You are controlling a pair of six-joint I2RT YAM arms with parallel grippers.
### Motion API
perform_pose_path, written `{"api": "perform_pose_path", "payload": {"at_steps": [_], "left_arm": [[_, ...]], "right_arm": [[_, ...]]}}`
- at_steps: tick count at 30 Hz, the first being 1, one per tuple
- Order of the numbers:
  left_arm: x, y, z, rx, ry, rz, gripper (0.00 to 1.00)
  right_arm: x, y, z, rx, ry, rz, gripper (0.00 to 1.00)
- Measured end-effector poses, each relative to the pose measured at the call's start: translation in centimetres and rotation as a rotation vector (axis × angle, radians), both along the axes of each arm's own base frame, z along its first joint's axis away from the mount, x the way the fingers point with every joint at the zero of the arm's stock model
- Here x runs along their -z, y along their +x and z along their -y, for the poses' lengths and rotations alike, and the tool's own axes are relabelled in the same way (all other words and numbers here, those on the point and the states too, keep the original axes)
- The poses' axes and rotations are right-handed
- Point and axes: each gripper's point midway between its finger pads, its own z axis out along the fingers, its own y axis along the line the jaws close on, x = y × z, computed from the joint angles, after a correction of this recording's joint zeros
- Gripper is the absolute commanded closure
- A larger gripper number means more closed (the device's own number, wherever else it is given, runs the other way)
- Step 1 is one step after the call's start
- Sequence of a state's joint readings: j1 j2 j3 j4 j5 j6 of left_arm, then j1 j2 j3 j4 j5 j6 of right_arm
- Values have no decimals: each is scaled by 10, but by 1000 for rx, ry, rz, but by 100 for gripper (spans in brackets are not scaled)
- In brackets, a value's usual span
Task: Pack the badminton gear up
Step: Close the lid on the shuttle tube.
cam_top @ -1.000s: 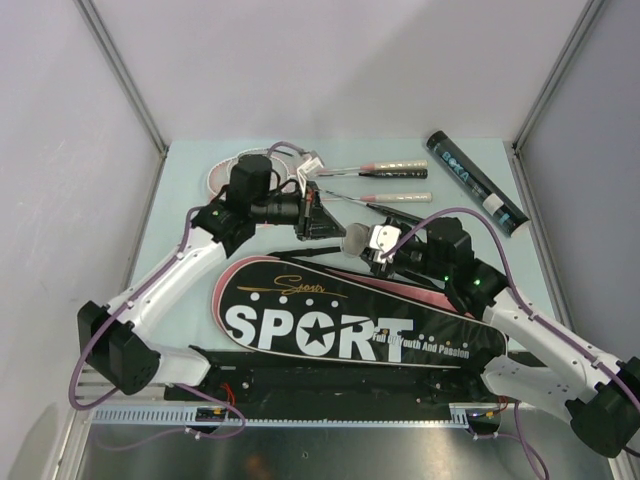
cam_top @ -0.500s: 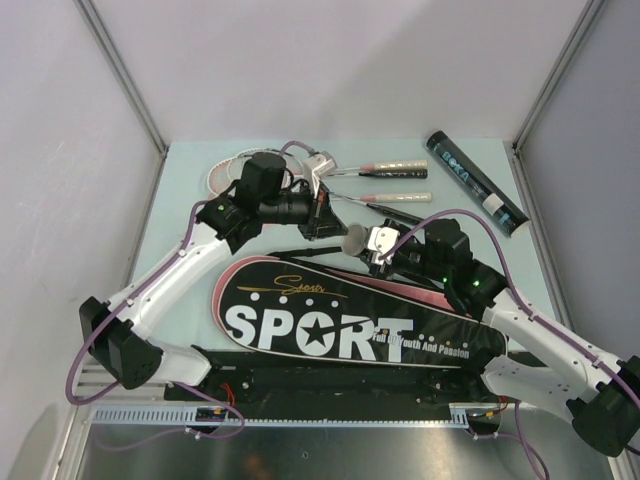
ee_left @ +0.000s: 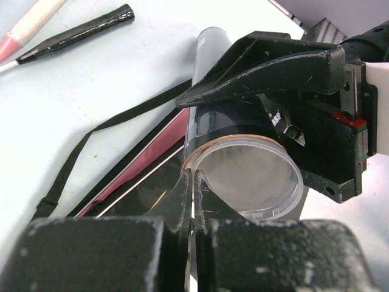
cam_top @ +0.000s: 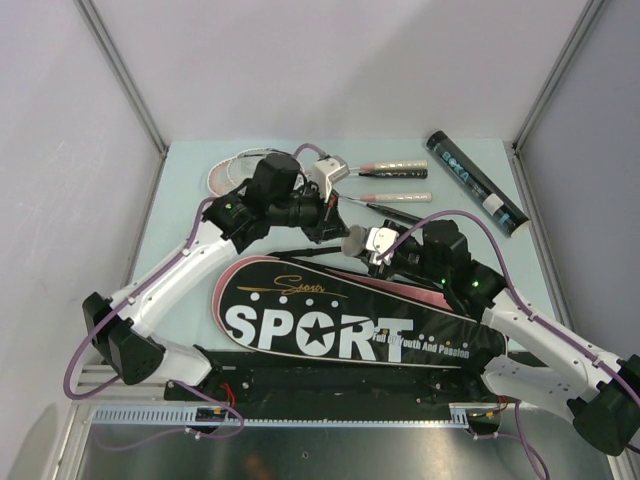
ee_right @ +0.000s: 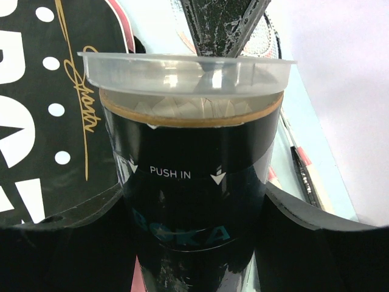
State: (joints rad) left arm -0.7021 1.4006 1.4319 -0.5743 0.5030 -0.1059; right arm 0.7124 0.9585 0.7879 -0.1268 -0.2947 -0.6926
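Observation:
My right gripper [cam_top: 383, 246] [ee_right: 188, 210] grips a dark tube [ee_right: 188, 182] with teal print. It holds the tube above the bag, the clear cap [cam_top: 355, 240] [ee_left: 252, 179] pointing left. White shuttlecock feathers [ee_right: 182, 108] show under the cap [ee_right: 182, 68]. My left gripper [cam_top: 335, 222] [ee_left: 194, 177] is shut, its fingertips [ee_right: 223, 21] right at the cap's rim with nothing seen between them. The rackets lie at the back: pale handles [cam_top: 395, 167] [cam_top: 402, 197] [ee_left: 31, 19] and a black handle [cam_top: 395, 214] [ee_left: 79, 33]. A second tube [cam_top: 476, 183] lies at the back right.
A long black racket bag [cam_top: 330, 325] printed SPORT lies across the near half of the table, its pink edge [ee_left: 152, 152] and black strap [ee_left: 79, 158] under the held tube. Racket heads [cam_top: 232, 165] rest at the back left behind the left arm.
My left arm has turned a little, keeping its shut fingers at the tube's cap. The right arm and tube have barely moved.

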Motion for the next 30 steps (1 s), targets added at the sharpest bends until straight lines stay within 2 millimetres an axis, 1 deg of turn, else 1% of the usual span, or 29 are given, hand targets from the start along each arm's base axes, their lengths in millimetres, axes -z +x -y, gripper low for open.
{"api": "perform_pose_path", "payload": {"at_steps": [12, 20, 26, 30], "left_arm": [[2, 5, -1, -126, 161, 153, 100], [2, 17, -12, -288, 282, 273, 100], [-1, 22, -17, -340, 303, 301, 100], [-3, 20, -12, -312, 284, 285, 100]], "right_arm": [[2, 5, -2, 23, -8, 9, 95], [4, 9, -8, 49, -18, 20, 93], [3, 9, -9, 53, -14, 24, 92], [3, 9, -10, 52, -11, 26, 92]]}}
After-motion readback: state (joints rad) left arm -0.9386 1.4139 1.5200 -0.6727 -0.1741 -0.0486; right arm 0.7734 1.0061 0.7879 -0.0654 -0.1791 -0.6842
